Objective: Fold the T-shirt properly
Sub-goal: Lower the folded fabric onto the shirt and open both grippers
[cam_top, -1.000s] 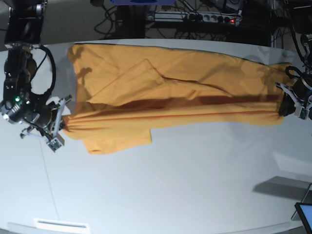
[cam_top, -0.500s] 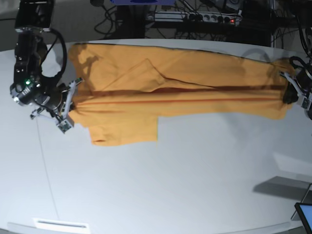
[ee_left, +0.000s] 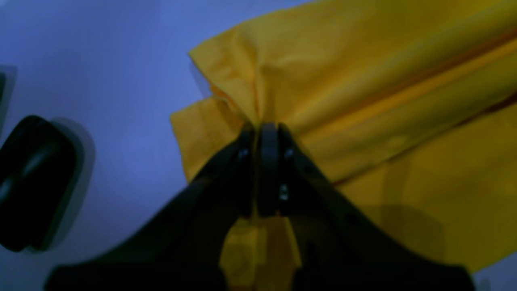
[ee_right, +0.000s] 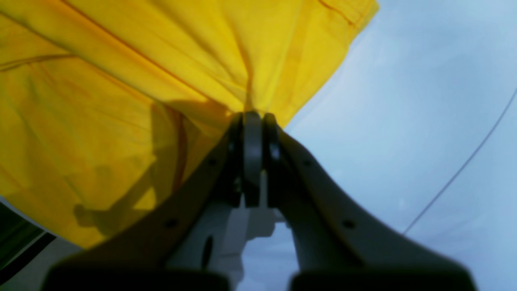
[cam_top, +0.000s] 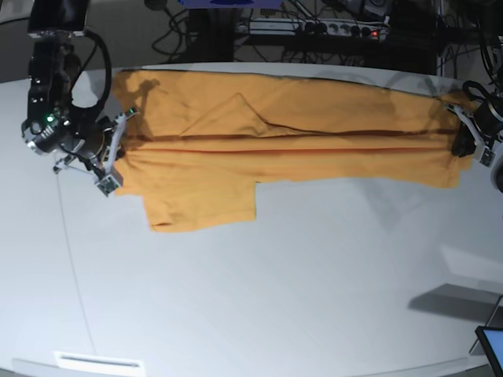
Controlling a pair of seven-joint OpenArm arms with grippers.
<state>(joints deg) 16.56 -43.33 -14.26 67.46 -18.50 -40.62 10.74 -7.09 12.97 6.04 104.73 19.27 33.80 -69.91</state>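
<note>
Where both jaws close, T-shirt [cam_top: 314,163] pinched between | spanning left-right

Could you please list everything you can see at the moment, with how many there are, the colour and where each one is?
T-shirt: one, orange-yellow, stretched across the far part of the table, partly folded
Table: one, white, under the T-shirt
Cables: several, dark, beyond the far table edge
Blue object: one, top edge of the base view, cut off
Screen-like device: one, blue with dark border, near right corner of the base view, cut off
Left tool: one, black, shut on the T-shirt's end at the base view's right
Right tool: one, black, shut on the opposite end
</note>
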